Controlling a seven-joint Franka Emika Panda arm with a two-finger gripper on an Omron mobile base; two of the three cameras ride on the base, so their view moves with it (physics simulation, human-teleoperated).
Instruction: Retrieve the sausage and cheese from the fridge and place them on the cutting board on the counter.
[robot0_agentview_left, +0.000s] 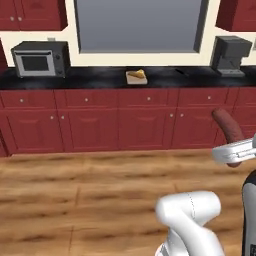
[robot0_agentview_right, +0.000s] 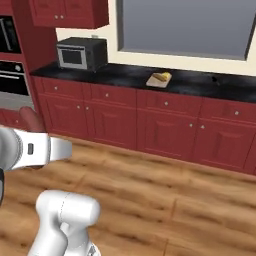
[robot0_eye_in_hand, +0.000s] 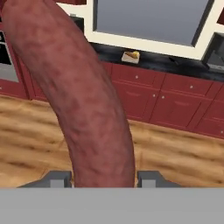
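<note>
Left base view: the cheese (robot0_agentview_left: 139, 74) sits on the board (robot0_agentview_left: 135, 78) on the counter (robot0_agentview_left: 100, 77). The gripper (robot0_agentview_left: 233, 159) clasps the sausage (robot0_agentview_left: 228, 130).

Right base view: the sausage (robot0_agentview_right: 33, 120) pokes up behind the wrist.

Hand view: the fingers (robot0_eye_in_hand: 59, 179) pinch the sausage (robot0_eye_in_hand: 78, 96) at its base.

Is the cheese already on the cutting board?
Yes, the yellow cheese wedge lies on the tan cutting board on the black counter.
</note>
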